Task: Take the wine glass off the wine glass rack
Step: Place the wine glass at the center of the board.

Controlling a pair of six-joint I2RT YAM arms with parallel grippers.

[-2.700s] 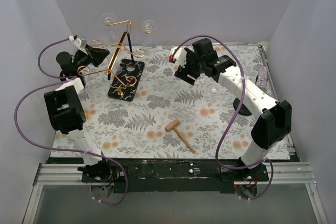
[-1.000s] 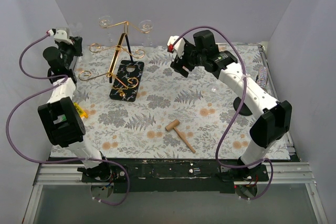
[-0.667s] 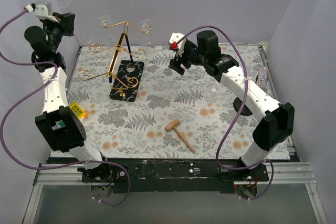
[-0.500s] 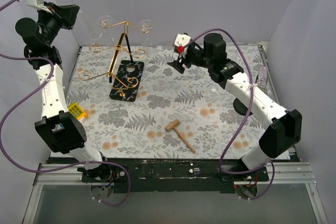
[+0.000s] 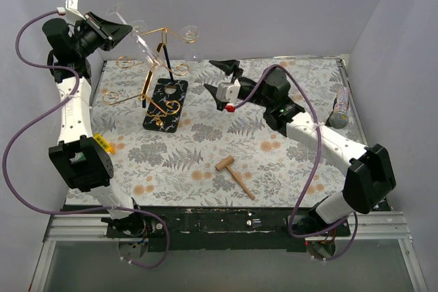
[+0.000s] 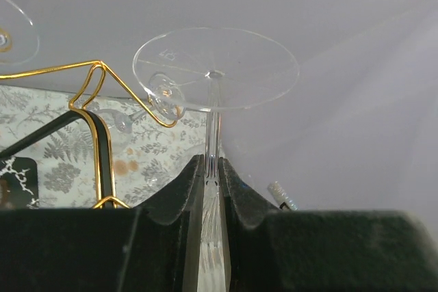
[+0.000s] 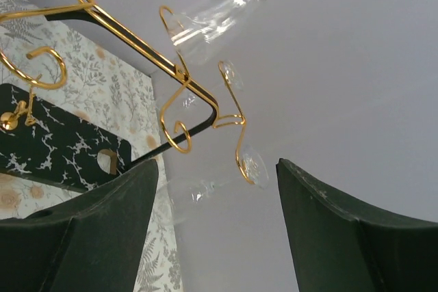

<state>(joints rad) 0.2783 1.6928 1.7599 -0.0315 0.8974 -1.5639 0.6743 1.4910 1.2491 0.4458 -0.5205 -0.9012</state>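
My left gripper [image 5: 125, 29] is raised high at the back left, shut on the stem of a clear wine glass [image 5: 146, 48]. In the left wrist view the stem [image 6: 213, 131] rises from between my fingertips [image 6: 195, 176] to the round foot [image 6: 216, 68]. The held glass hangs in the air just above and left of the top of the wine glass rack [image 5: 155, 66], a gold wire stand on a black base [image 5: 165, 104]. Two more glasses hang on the rack [image 5: 191, 33]. My right gripper [image 5: 218, 78] is open and empty, right of the rack, facing it [image 7: 179, 73].
A wooden mallet [image 5: 235, 175] lies on the floral mat at front centre. A yellow block [image 5: 101, 143] sits by the left arm. A glittery cylinder [image 5: 340, 101] lies at the right edge. The back wall is close behind the rack.
My left gripper has lifted the glass from the rack's left arm, swung high and turned right above the rack. My right gripper has risen higher and turned toward the rack.
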